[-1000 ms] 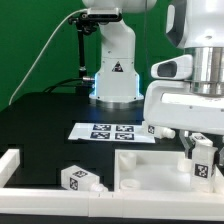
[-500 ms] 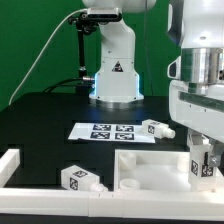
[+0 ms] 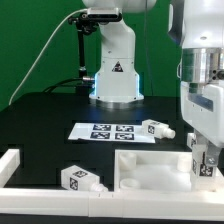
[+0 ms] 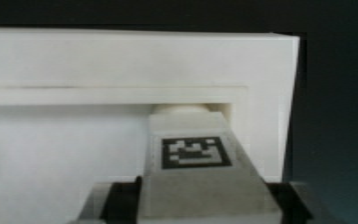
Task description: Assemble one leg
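Note:
My gripper is shut on a white leg with a square tag, at the exterior view's right, over the near right corner of the big white square panel. In the wrist view the leg stands between my two dark fingers, its far end against the panel's raised rim. A second leg lies on the black table beside the marker board. A third leg lies at the front left.
The marker board lies flat mid-table. The robot base stands behind it. A white rail runs along the front left edge.
My gripper has stayed at the exterior view's right with the leg, at the same height over the panel's right corner. The second leg by the marker board has not moved.

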Controlling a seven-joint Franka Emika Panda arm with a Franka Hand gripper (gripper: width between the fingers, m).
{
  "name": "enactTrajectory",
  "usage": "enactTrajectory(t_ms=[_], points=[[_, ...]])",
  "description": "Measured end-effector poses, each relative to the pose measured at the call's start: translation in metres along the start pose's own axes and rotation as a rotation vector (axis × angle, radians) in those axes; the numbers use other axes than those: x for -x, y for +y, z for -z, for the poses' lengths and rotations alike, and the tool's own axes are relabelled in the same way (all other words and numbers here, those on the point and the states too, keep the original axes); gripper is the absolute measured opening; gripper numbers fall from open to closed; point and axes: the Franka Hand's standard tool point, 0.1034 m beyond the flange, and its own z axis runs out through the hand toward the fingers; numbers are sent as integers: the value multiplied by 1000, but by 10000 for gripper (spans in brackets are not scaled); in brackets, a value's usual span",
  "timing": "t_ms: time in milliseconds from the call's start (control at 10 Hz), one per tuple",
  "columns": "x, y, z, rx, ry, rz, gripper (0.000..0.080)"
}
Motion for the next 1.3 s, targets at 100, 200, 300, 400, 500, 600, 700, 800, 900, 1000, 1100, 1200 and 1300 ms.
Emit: enactTrajectory(t_ms=[100, 200, 300, 400, 500, 600, 700, 800, 900, 1000, 1100, 1200, 1300], points=[[-2, -1, 0, 1, -8, -123, 285], [-7, -2, -1, 2, -11, -224, 285], [-12, -3, -2, 4, -27, -295, 285], [-14, -3, -2, 4, -30, -308, 285], [-14, -3, -2, 4, -30, -307, 285], [-14, -3, -2, 4, -30, -281, 299], [-14, -3, -2, 4, -30, -279, 299], [-13, -2, -1, 3, -31, -277, 505], [-4, -3, 7, -4, -42, -263, 505], [4, -8, 25, -23, -66, -238, 617], [5, -10, 35, -33, -78, -237, 640], [6, -10, 36, -33, -79, -237, 640], [5, -10, 35, -32, -78, -236, 648]])
